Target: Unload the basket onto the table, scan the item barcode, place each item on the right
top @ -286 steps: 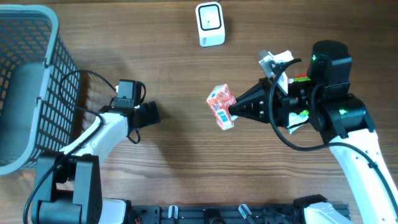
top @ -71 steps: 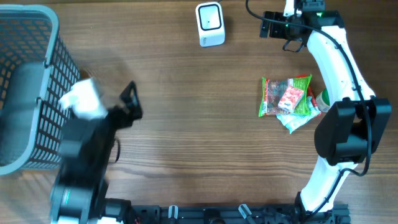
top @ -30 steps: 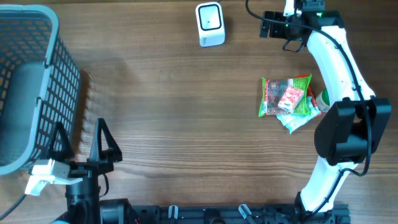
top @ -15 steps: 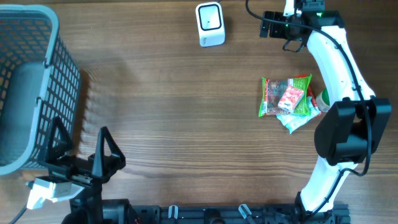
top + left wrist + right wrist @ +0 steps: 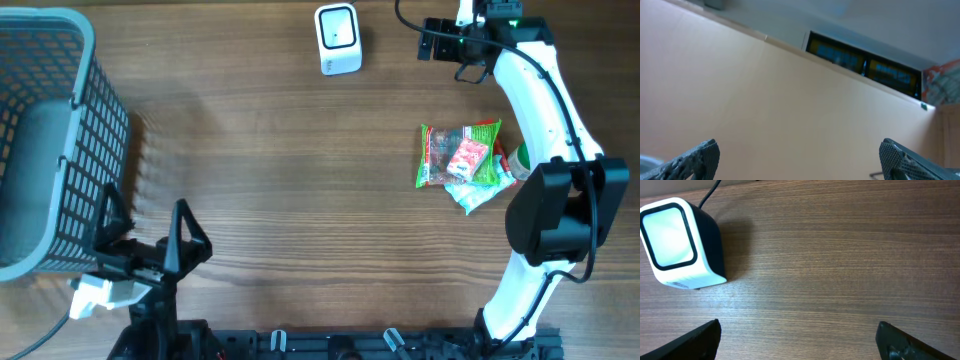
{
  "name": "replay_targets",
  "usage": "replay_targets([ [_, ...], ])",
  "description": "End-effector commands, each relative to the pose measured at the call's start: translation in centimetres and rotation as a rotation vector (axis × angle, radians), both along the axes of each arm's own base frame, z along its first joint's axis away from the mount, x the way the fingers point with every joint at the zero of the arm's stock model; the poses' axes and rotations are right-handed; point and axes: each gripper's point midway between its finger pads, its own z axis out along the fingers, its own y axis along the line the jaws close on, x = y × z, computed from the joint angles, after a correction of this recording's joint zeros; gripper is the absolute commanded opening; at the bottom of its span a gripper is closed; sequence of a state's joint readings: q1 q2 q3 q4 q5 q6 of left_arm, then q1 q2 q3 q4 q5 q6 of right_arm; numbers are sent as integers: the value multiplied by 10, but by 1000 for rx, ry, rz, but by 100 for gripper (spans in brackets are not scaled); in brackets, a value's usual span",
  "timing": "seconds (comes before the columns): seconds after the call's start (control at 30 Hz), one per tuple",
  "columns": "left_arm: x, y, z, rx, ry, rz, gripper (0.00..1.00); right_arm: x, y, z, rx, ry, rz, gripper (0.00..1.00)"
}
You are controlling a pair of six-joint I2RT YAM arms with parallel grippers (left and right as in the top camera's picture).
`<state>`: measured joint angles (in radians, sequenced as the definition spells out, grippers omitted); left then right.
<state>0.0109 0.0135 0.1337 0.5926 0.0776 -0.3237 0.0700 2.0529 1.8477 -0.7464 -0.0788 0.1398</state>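
Overhead view of a wooden table (image 5: 300,200) with two robot arms. At the near left edge, the left gripper (image 5: 148,238) is lifted and tilted up, its two fingers spread wide and holding nothing. Its wrist camera looks away from the table at a plain beige wall (image 5: 765,100), with both fingertips (image 5: 697,159) at the bottom corners of the picture.

Just beyond it on the left stands a grey mesh basket (image 5: 100,150); what is inside cannot be made out.

On the right, about midway across the table's depth, a small heap of snack packets (image 5: 460,157), green and red, lies flat on the wood beside the right arm, touched by neither gripper.

At the far edge a white scanner (image 5: 337,38) stands with its window facing up. The right gripper (image 5: 422,40) hangs just to its right, jaws wide apart and empty. Its wrist camera shows the scanner (image 5: 677,242) at the left, with bare wood between the fingers.
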Motion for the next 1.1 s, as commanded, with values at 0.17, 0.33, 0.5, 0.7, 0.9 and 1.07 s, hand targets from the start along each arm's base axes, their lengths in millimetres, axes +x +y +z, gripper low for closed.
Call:
replay_targets([
  [0.17,20,-1,-40,2,82,-10,100,1,1,10,8,-23,11,100],
  [0.33,32,1,-63,0,160,-1,100,1,1,10,8,-23,11,100],
  [0.5,51,3,-101,-10,335,10,100,2,1,10,8,-23,11,100],
  [0.7,68,9,-172,-18,631,42,100,1,1,10,8,-23,11,100],
  [0.9,68,17,-210,16,784,105,100,1,1,10,8,-23,11,100],
  [1.07,68,15,-210,158,779,139,100,1,1,10,7,-23,11,100],
])
